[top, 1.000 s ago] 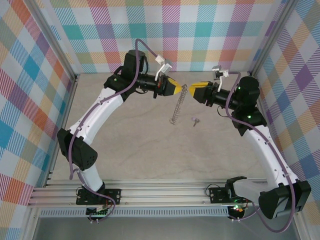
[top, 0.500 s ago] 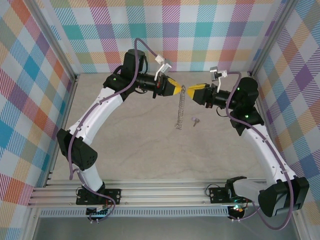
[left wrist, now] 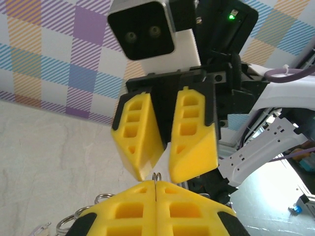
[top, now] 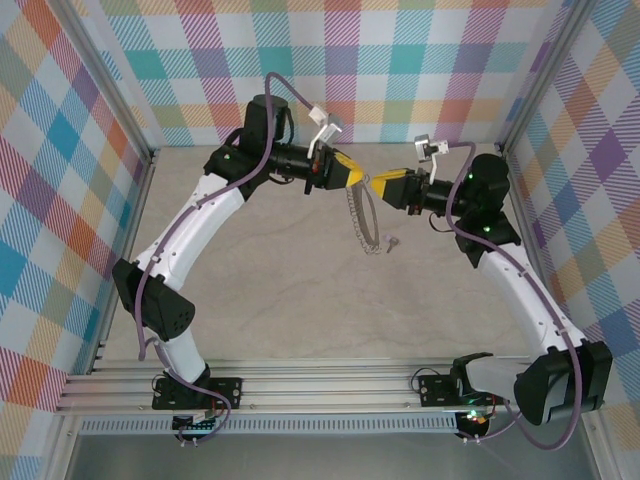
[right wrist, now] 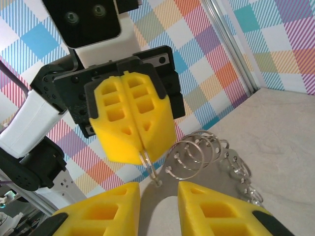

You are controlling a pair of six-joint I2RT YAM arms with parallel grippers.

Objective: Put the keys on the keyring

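1. Hold keyring [top: 358, 228] top clamped in left gripper [top: 359, 179], dangling over table [top: 280, 290].
2. Move empty, open-fingered right gripper [top: 376, 184] toward keyring's top at left gripper's fingertips.
3. Pinch keyring's top.
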